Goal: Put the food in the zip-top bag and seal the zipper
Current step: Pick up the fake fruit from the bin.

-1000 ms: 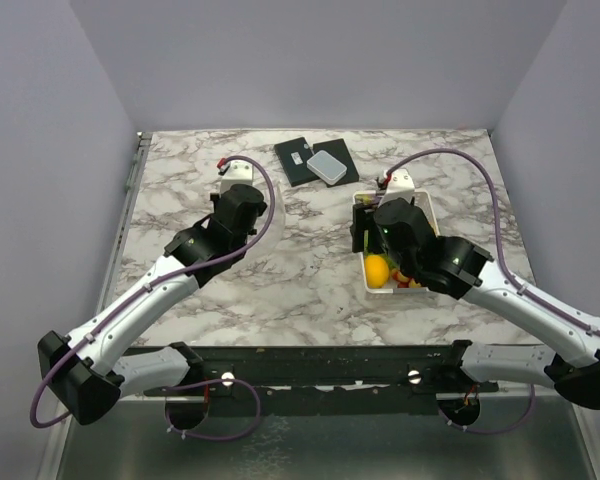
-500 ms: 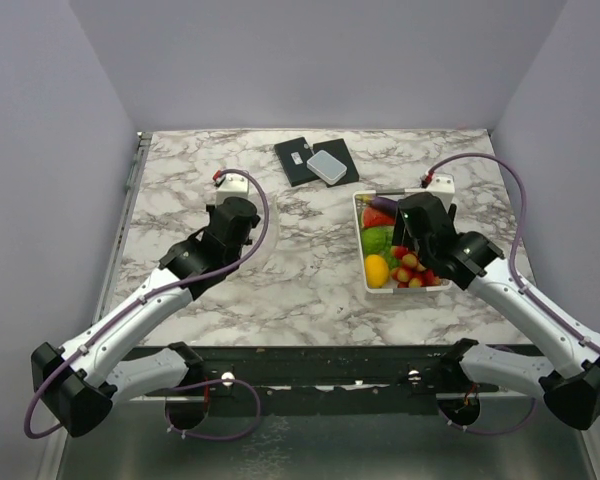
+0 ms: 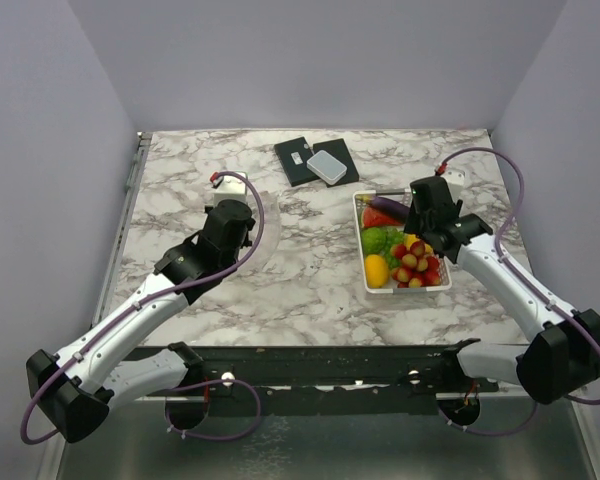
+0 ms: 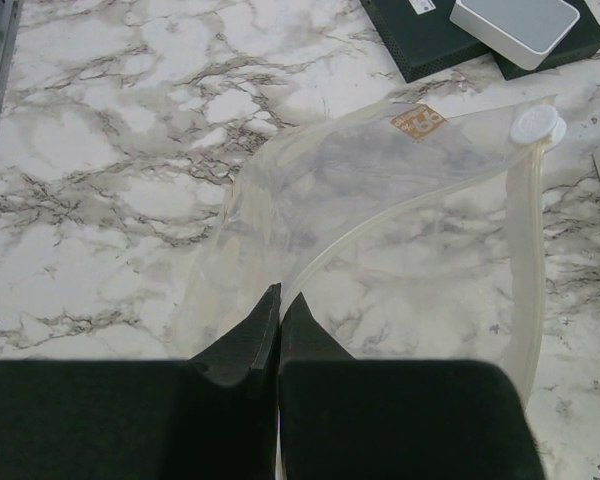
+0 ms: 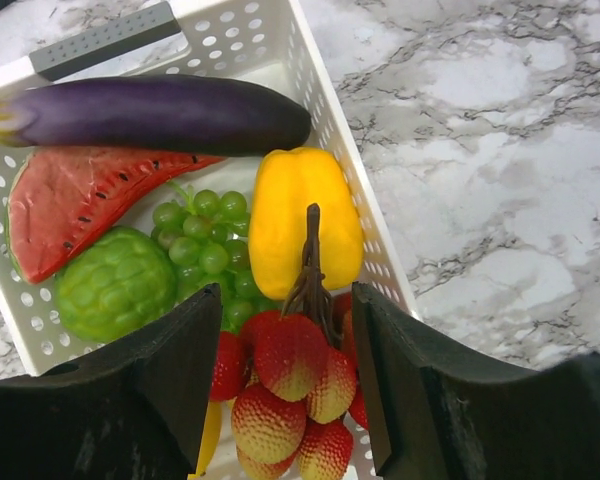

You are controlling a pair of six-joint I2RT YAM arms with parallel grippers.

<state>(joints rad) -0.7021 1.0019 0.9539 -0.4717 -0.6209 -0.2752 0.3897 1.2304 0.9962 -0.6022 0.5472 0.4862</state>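
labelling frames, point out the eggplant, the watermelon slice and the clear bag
eggplant [image 5: 150, 113], right wrist view, middle of its purple body
watermelon slice [image 5: 72, 203], right wrist view, red flesh
clear bag [image 4: 380, 172], left wrist view, flat upper panel

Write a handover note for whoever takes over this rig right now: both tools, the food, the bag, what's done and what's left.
Left tool: shut, pinching one lip of the zip-top bag, which it holds up open-mouthed.
Right tool: open, just above the white basket, straddling the strawberries.
Food: eggplant, watermelon slice, grapes, lemon and the rest all sit in the basket; the bag is empty.
Done: bag lip gripped. Left: move every piece into the bag, then press the zipper shut.
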